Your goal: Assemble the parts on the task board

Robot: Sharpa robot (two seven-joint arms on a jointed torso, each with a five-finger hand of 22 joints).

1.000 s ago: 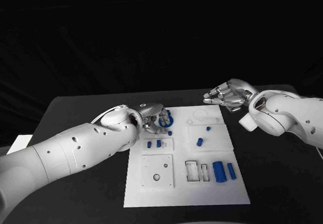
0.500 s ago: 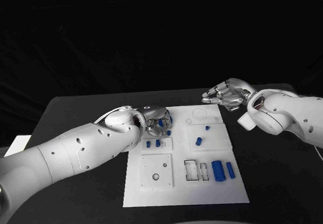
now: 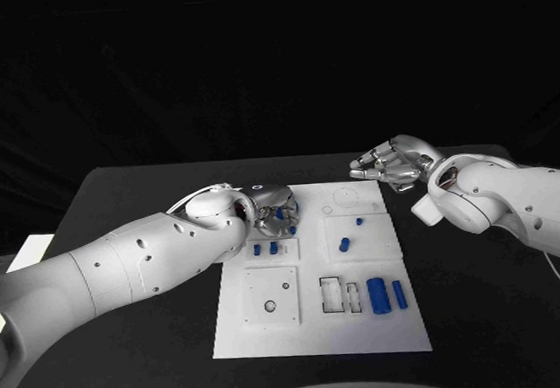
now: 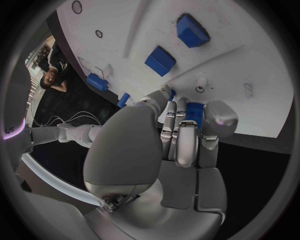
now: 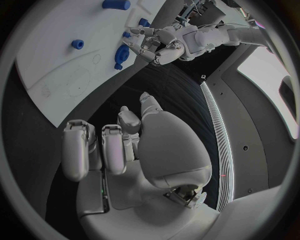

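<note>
The silver left hand (image 3: pixel 272 209) pinches a ridged blue ring (image 4: pixel 195 111) over the flat white board (image 3: pixel 368 340); the right hand (image 3: pixel 391 163) curls empty.

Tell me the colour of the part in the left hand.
Blue; the part shows best in the left wrist view, between the left hand's fingers.

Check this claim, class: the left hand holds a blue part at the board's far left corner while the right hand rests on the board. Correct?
Not quite. In the head view the right hand hangs beyond the board's far right corner, off it. The left hand does hold a blue part at the far left corner.
</note>
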